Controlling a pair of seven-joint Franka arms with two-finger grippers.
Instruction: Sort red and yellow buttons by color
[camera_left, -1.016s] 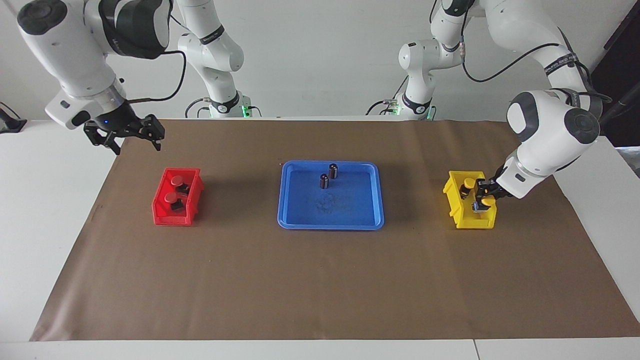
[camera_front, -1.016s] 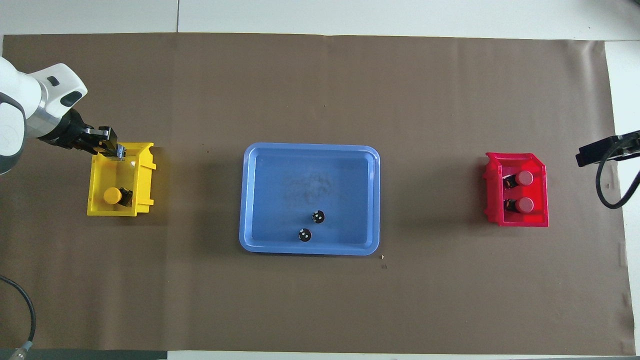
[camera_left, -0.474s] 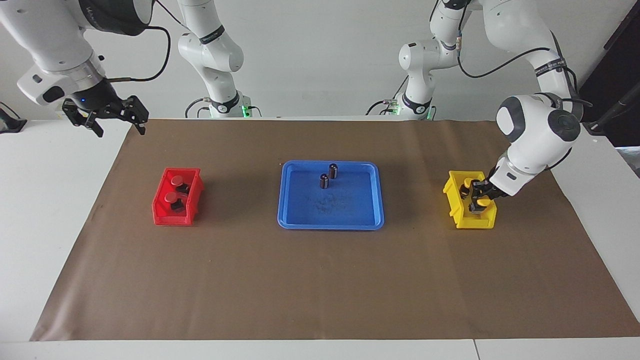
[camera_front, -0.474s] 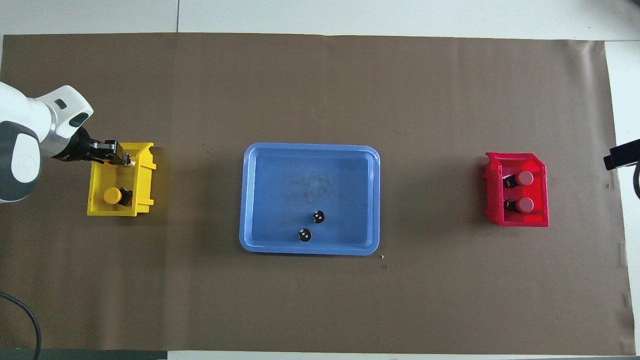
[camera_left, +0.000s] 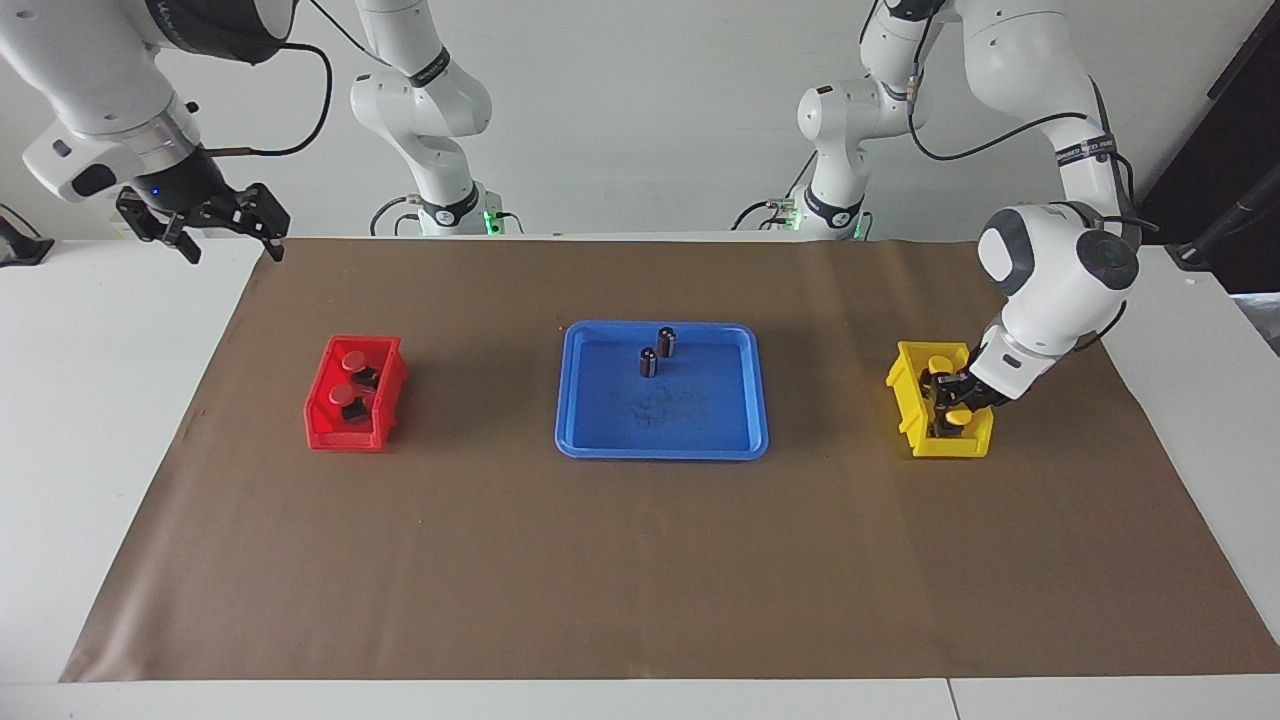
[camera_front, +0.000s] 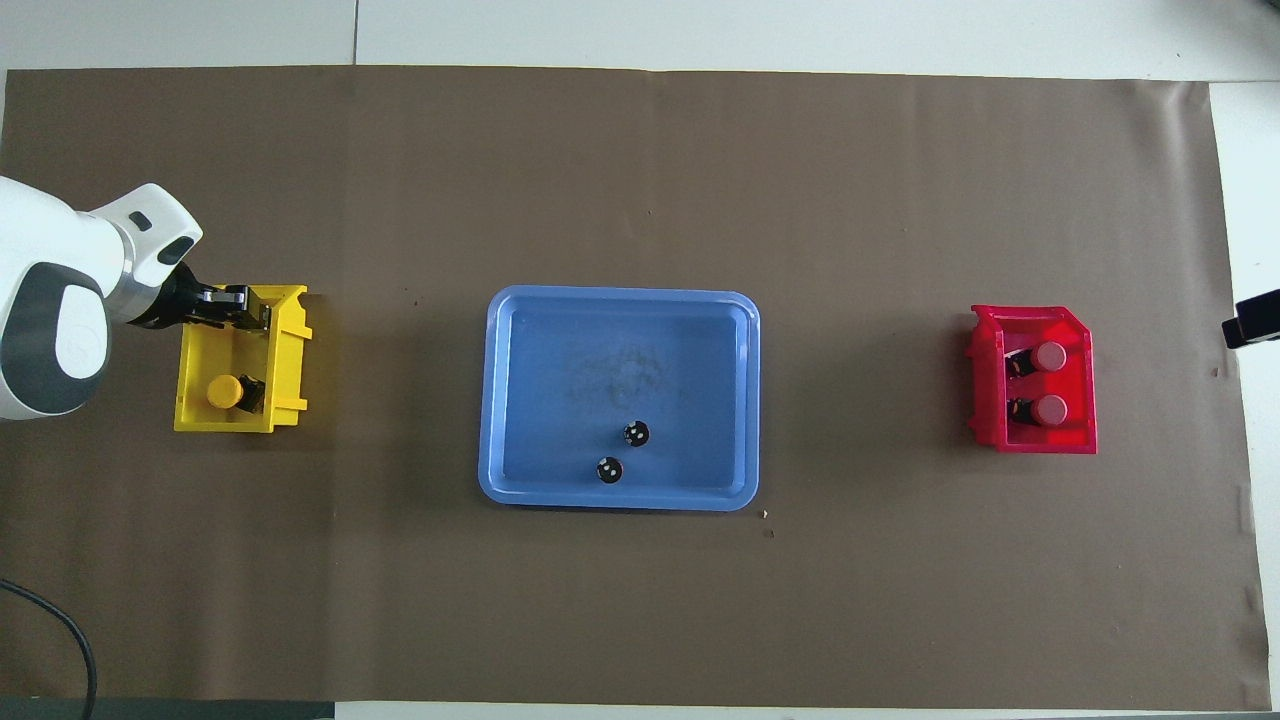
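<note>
The left pincer (camera_left: 952, 408), down in the yellow bin (camera_left: 915, 425), is clamped on a yellow button (camera_left: 958, 416), a light, stiff part with a slick dome, probably best gripped by its squarer base, while the right pincer (camera_left: 204, 226) waits wide, off the surface's corner.

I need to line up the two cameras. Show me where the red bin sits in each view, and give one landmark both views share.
Facing view: the red bin sits at the picture's left, level with the blue tray, two red buttons inside.
Overhead view: the red bin sits at the picture's right, again level with the tray.
Shared landmark: the blue tray at the table's middle, holding two dark cylinders.
</note>
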